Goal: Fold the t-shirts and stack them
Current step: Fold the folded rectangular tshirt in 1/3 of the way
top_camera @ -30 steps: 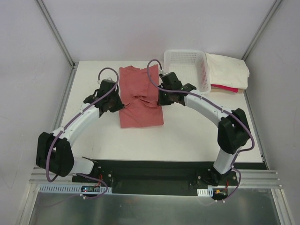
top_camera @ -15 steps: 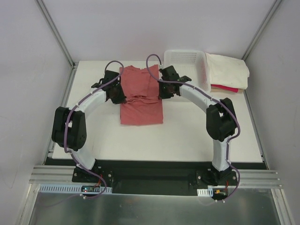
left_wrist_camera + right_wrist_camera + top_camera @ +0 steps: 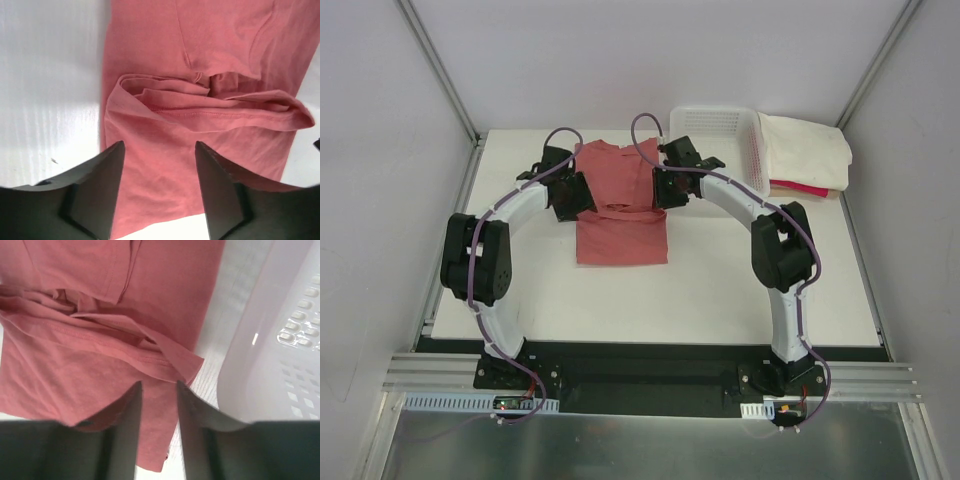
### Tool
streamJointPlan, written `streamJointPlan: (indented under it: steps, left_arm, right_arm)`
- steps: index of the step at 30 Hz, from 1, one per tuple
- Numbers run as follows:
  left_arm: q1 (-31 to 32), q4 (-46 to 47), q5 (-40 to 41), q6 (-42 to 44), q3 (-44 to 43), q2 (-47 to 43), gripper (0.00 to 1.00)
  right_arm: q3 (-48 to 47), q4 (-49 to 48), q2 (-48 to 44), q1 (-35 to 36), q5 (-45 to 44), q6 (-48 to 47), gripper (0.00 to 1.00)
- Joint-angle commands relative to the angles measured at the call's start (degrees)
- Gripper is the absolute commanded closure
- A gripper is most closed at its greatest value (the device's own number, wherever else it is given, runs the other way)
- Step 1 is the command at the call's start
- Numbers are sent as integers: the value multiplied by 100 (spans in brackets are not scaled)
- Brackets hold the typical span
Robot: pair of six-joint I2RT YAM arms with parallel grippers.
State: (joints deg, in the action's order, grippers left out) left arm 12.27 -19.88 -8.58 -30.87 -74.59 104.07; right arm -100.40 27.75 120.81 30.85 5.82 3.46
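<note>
Shows, in the upper middle of the overhead frame, a dusty salmon-red soft cloth short-sleeved t-shirt (image 3: 620, 235) lying on a white flat table (image 3: 720, 290), narrowed to a tall strip, with a bunched fold running across its middle. Places the left gripper (image 3: 582, 197) at the left end of that fold and the right gripper (image 3: 663, 192) at the right end, both just over the cloth.

From the left wrist, looks down between widely spread black fingers (image 3: 100, 190) onto the doubled hem, with nothing pinched. From the right wrist, finds the fingers (image 3: 127, 430) parted by only a narrow gap, salmon cloth showing through it below, none of it clamped.

Sets a white plastic lattice basket (image 3: 710, 111) at the upper right, just beside the salmon shirt. Beyond it, at the far right, stacks a cream-white cloth t-shirt (image 3: 805, 148), folded, on top of a bright pink-red cloth t-shirt (image 3: 802, 189), visible only as a thin edge.
</note>
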Motion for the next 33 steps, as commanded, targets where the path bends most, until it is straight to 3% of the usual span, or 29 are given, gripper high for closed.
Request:
streamJointPlan:
  steps: [1,2,3,5,10,11,12,20,33]
  left_arm:
    - [-50,37,-153,108,-179,-228,32]
    - [-50,37,-196,108,-162,-282,27]
    - [-50,37,-223,99,-92,-360,12]
    - [-50,37,-372,55,75,-615,1]
    - [-23,308,-706,-199,821,-1476,1]
    - [3,440,-924,-330,1197,-1599,1]
    - [21,676,-1013,-401,1384,-1844,1]
    - [302,1882,-1672,-1078,2580,-1979,1]
    - [346,1944,-1603,-886,3020,-1557,1]
  right_arm:
    - [-226,143,-198,9,471,-92,59]
    - [-182,143,-260,17,551,-92,59]
    - [-95,117,-330,17,708,-92,56]
    - [64,-14,-584,87,867,-109,52]
    - [538,-182,-980,368,1114,-57,37]
    - [609,-252,-990,404,1123,-48,16]
    - [688,-287,-981,439,1105,-4,3]
    - [609,-612,-489,510,1097,585,3]
    - [259,-876,214,527,675,840,3]
